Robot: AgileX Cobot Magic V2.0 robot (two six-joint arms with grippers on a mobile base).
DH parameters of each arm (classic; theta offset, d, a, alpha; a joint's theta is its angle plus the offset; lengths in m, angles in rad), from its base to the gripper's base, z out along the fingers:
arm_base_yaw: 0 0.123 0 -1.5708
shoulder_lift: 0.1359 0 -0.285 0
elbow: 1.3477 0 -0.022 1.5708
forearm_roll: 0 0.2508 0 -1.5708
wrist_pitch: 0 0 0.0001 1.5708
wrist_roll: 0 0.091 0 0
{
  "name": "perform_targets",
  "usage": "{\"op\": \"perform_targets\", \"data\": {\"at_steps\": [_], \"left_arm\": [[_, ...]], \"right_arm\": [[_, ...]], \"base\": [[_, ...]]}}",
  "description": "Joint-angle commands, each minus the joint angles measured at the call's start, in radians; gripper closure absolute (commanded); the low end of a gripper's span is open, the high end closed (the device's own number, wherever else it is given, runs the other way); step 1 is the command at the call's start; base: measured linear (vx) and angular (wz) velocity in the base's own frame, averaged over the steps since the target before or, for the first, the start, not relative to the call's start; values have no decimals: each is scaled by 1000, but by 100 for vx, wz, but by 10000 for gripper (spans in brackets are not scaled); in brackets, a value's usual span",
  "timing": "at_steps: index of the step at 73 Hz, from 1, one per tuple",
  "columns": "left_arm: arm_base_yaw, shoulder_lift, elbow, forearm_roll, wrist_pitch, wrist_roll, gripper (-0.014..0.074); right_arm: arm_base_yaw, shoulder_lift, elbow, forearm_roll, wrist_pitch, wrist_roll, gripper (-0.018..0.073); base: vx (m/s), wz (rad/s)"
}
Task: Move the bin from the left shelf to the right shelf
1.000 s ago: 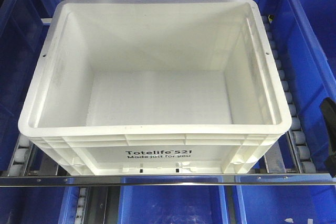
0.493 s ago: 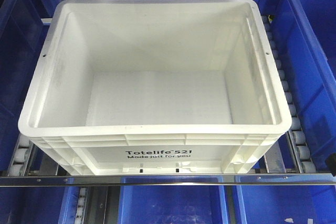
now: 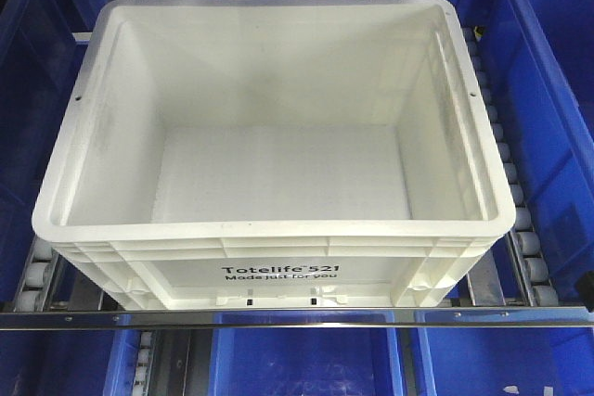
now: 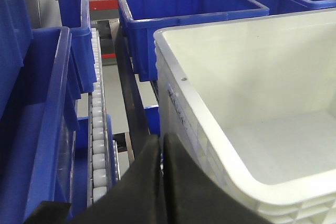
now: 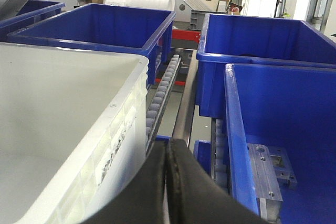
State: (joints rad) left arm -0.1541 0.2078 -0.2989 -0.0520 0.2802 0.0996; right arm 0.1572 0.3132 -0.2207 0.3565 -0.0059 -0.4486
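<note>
Blue bins (image 3: 548, 90) sit on roller tracks (image 3: 506, 178) behind a metal front rail (image 3: 297, 318).

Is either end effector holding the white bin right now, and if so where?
Nothing is held. The left end effector and right end effector are both shut and empty, beside the white bin's outer walls.

One white bin (image 3: 278, 118) is sitting on the roller shelf (image 3: 520, 220). In the right wrist view, four blue bins are showing: two behind it (image 5: 100, 27), two on the right (image 5: 262, 56) (image 5: 283, 129). Two grippers are showing, left (image 4: 161, 145) and right (image 5: 167, 153), each with its jaws pressed together.
</note>
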Motion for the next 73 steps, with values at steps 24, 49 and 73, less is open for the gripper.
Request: {"op": "perform_targets", "data": {"at_steps": [24,49,73], "left_arm": [[-6,-84,57,10,-87,11,604],[-7,-234,304,5,-258,25,604],[-7,-233,304,5,-249,25,604]], "right_arm": [[-3,17,-26,-2,-70,-4,568],[-3,17,-26,-2,-70,-4,568],[-3,17,-26,-2,-70,-4,568]], "base": [[0,0],[0,0],[0,0]]}}
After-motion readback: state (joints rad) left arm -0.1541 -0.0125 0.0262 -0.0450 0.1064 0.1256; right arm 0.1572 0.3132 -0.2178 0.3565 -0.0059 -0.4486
